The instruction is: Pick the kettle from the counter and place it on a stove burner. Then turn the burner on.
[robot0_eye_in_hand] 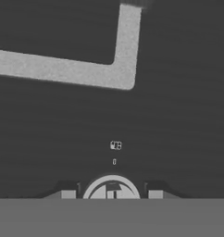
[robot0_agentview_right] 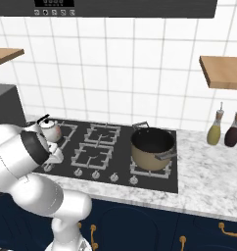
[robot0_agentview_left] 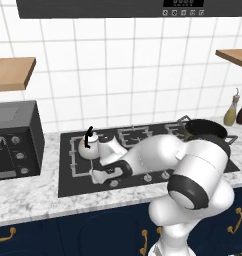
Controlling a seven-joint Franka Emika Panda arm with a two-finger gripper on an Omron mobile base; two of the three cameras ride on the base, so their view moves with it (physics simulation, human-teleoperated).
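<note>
Gripper (robot0_eye_in_hand: pixel 111 194) fingertips flank a round control knob (robot0_eye_in_hand: pixel 111 187) at the near edge of the stove (robot0_agentview_left: pixel 158 186), one on each side; contact cannot be confirmed. Kettle (robot0_agentview_left: pixel 88 146) sits on the far-left burner (robot0_agentview_left: pixel 75 160). It appears light, rigid and smooth; lift by the thin arched handle (robot0_agentview_left: pixel 88 135). The knob looks small, hard and slippery: pinch squarely across it.

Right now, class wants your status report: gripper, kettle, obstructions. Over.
Gripper straddling a stove knob. Kettle sits on the stove burner. Nothing in the way.
</note>
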